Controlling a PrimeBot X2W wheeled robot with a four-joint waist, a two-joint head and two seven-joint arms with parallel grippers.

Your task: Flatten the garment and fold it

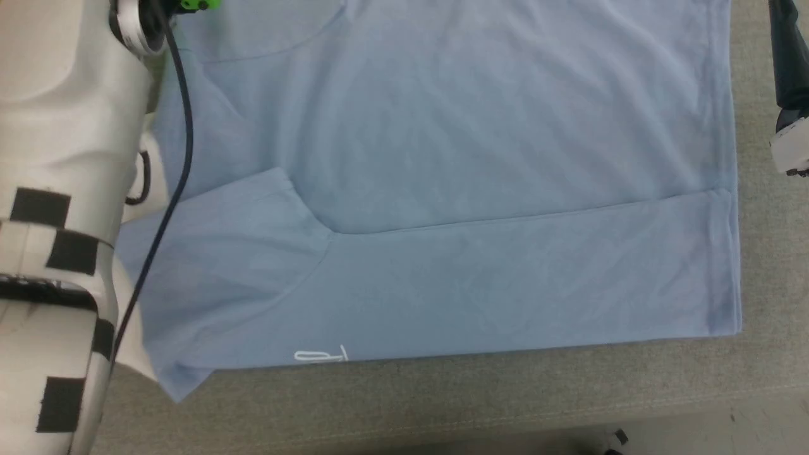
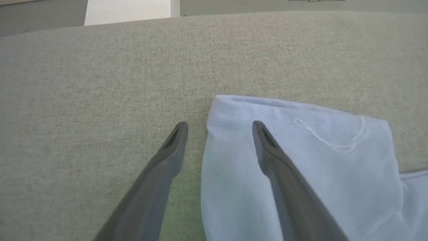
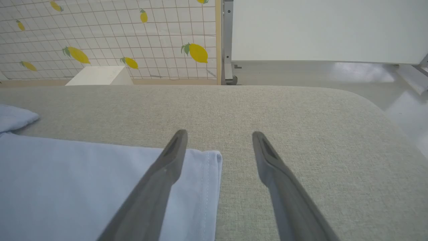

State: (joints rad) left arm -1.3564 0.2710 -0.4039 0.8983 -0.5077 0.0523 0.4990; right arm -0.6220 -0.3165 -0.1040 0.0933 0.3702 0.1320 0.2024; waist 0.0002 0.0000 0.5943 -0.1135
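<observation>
Left end effector is spread wide, straddling the sleeve edge; the shirt lies flat on the counter, near strip folded over; it's soft, light knit and probably wrinkles easily, so I'd pinch the hems; right end effector is wide too, at the hem corner; the counter is greyish woven cloth, with a lemon-print wall behind.

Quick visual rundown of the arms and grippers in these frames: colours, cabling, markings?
Left arm: pale cream moulded shell with black square patches, a dark cable running along it and a green fitting near the wrist. Right arm: black section ending in a white block. Left gripper and right gripper: each two long, tapered dark grey fingers.
</observation>
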